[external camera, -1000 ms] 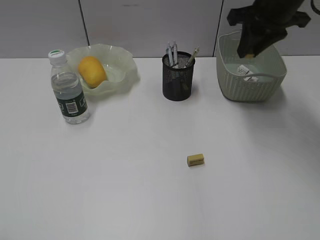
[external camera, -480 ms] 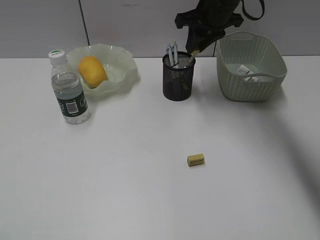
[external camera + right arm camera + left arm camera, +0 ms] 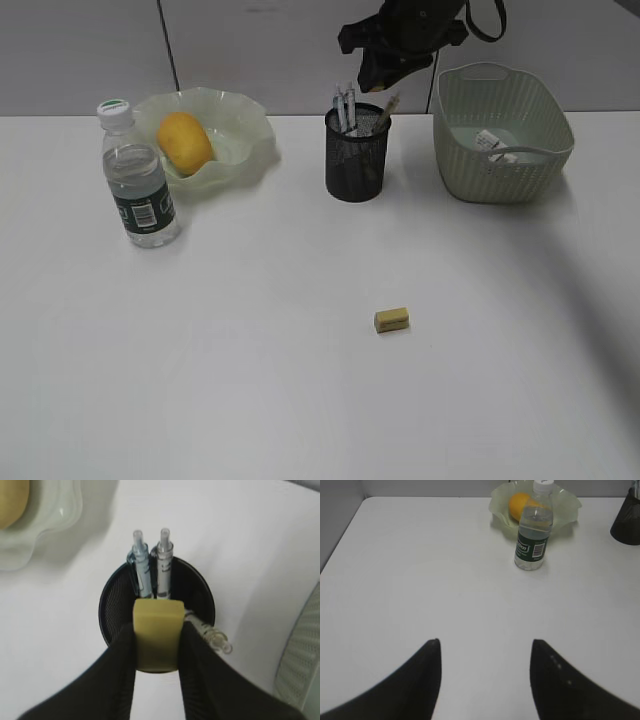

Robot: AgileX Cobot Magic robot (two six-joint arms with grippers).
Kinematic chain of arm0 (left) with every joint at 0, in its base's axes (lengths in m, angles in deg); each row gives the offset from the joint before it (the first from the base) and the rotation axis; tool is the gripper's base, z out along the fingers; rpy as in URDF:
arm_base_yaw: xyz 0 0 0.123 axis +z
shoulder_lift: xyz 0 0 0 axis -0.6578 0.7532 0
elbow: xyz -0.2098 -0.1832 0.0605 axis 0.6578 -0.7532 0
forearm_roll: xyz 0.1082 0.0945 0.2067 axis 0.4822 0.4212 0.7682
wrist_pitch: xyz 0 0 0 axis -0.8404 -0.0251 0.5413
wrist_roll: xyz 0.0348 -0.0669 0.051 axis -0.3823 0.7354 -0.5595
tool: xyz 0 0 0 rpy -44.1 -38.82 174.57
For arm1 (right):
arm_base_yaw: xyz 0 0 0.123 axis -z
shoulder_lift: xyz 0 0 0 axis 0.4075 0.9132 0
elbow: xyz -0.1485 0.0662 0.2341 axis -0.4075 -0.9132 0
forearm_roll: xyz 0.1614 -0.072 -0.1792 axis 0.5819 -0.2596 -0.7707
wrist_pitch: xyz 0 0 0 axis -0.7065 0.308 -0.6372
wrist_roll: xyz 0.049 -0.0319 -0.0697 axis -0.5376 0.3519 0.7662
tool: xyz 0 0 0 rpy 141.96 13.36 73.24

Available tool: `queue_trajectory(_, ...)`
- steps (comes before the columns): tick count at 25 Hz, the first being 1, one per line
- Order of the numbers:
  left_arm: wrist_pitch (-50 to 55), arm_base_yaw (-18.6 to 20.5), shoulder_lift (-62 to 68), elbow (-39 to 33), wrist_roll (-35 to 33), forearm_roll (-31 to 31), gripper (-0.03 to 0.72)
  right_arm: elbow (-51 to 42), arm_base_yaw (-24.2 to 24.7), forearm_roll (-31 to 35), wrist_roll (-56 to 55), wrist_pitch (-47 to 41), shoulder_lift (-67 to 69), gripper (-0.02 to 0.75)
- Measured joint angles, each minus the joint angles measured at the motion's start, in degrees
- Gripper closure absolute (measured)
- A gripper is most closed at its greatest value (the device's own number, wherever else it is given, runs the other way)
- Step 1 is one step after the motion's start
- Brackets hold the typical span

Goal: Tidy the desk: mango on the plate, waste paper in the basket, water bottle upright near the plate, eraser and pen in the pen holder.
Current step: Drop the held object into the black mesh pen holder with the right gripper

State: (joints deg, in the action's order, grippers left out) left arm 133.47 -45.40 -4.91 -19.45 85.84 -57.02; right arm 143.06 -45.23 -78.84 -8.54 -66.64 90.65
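Your right hand (image 3: 156, 645) sits directly above the pen holder (image 3: 355, 152), its fingers closed on a yellow eraser (image 3: 157, 634) over the cup's mouth, where three pens (image 3: 165, 562) stand. A second eraser (image 3: 391, 319) lies on the bench (image 3: 250, 350) well in front of the pen holder. Your left hand (image 3: 485, 677) is spread wide and empty, high over the bench, well short of the upright water bottle (image 3: 534, 532).

Office: white desk (image 3: 300, 400), pen holder (image 3: 356, 155)
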Motion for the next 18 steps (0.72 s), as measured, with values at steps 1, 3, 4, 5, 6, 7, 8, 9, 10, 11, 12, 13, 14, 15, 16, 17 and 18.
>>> queue_trajectory(1,0.0,0.0,0.0,0.0,0.0,0.03,0.253,0.0,0.0,0.12,0.31,0.51,0.0,0.522)
queue_trajectory(3,0.0,0.0,0.0,0.0,0.0,0.03,0.253,0.0,0.0,0.43,0.97,1.68,0.0,0.522)
queue_trajectory(4,0.0,0.0,0.0,0.0,0.0,0.03,0.253,0.0,0.0,0.62,1.2,2.19,0.0,0.522)
queue_trajectory(5,0.0,0.0,0.0,0.0,0.0,0.03,0.253,0.0,0.0,0.76,1.36,2.64,0.0,0.522)
queue_trajectory(6,0.0,0.0,0.0,0.0,0.0,0.03,0.253,0.0,0.0,0.96,1.5,3.05,0.0,0.522)
queue_trajectory(7,0.0,0.0,0.0,0.0,0.0,0.03,0.253,0.0,0.0,1.28,1.58,3.43,0.0,0.522)
queue_trajectory(8,0.0,0.0,0.0,0.0,0.0,0.03,0.253,0.0,0.0,1.59,1.63,3.72,0.0,0.522)
queue_trajectory(9,0.0,0.0,0.0,0.0,0.0,0.03,0.253,0.0,0.0,1.79,1.78,4.16,0.0,0.522)
queue_trajectory(10,0.0,0.0,0.0,0.0,0.0,0.03,0.253,0.0,0.0,1.93,1.93,4.52,0.04,0.522)
queue_trajectory(11,0.0,0.0,0.0,0.0,0.0,0.03,0.253,0.0,0.0,2.06,2.0,4.79,0.11,0.522)
queue_trajectory(12,0.0,0.0,0.0,0.0,0.0,0.03,0.253,0.0,0.0,2.12,2.06,4.91,0.32,0.522)
queue_trajectory(13,0.0,0.0,0.0,0.0,0.0,0.03,0.253,0.0,0.0,2.18,2.12,5.05,0.63,0.523)
queue_trajectory(14,0.0,0.0,0.0,0.0,0.0,0.03,0.253,0.0,0.0,2.17,2.17,5.07,0.92,0.523)
queue_trajectory(15,0.0,0.0,0.0,0.0,0.0,0.03,0.253,0.0,0.0,2.17,2.18,5.12,1.29,0.523)
queue_trajectory(16,0.0,0.0,0.0,0.0,0.0,0.03,0.253,0.0,0.0,2.23,2.18,5.12,1.64,0.523)
queue_trajectory(17,0.0,0.0,0.0,0.0,0.0,0.03,0.253,0.0,0.0,2.23,2.23,5.12,2.01,0.523)
queue_trajectory(18,0.0,0.0,0.0,0.0,0.0,0.03,0.253,0.0,0.0,2.23,2.23,5.14,2.34,0.523)
